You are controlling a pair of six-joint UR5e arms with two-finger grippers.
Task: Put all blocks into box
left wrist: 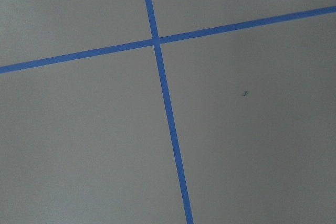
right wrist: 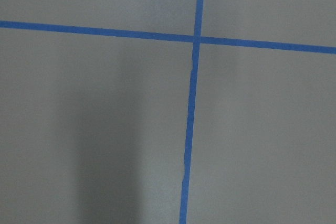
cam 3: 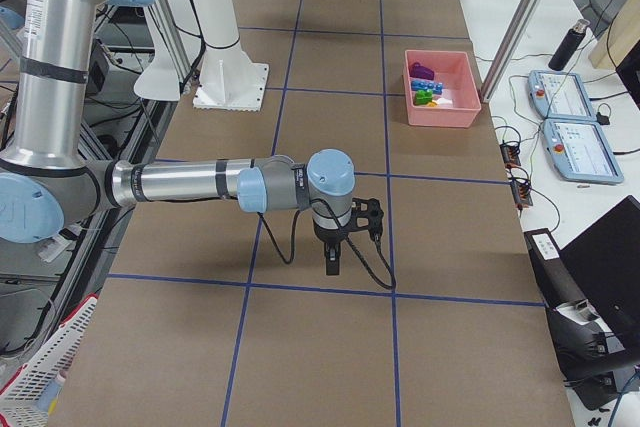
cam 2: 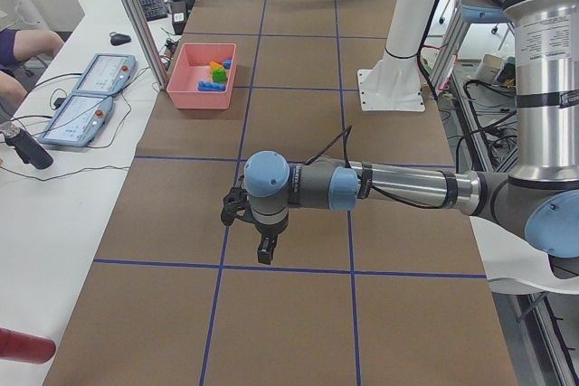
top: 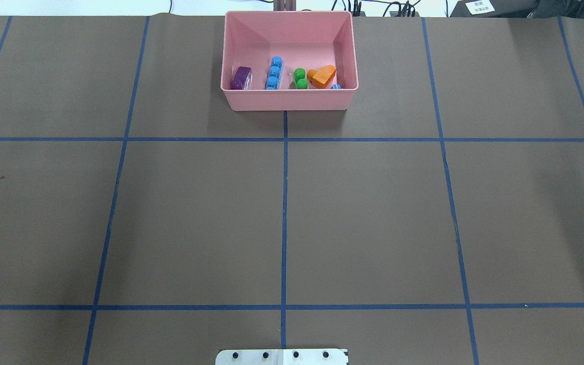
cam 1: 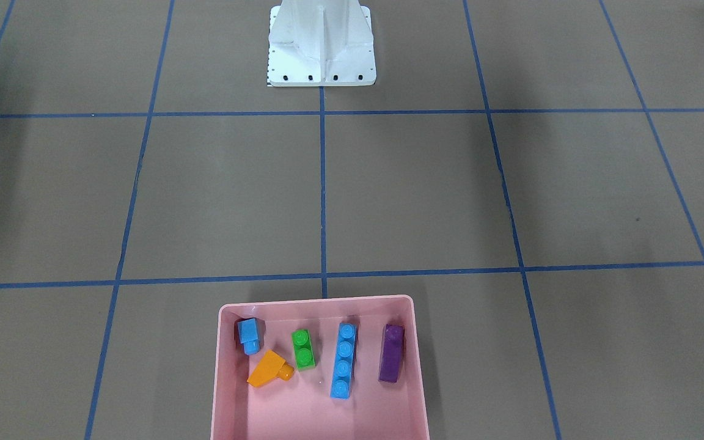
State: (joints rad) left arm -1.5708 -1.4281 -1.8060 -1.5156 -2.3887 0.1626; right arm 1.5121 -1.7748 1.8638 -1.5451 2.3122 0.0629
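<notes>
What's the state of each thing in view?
pink box: upright, holds all five bricks.
small blue one-stud brick: inside, on its side.
orange sloped brick: inside, on its side.
green two-stud brick: inside, studs up.
long blue four-stud brick: inside, studs up.
purple brick: inside, lying flat.
left pincer: away from box, grip state unclear.
right pincer: away from box, grip state unclear.

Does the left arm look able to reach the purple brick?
Probably yes: the box is open-topped with nothing above it, and the purple brick lies apart from the long blue brick, though the side wall may crowd the left gripper.
</notes>
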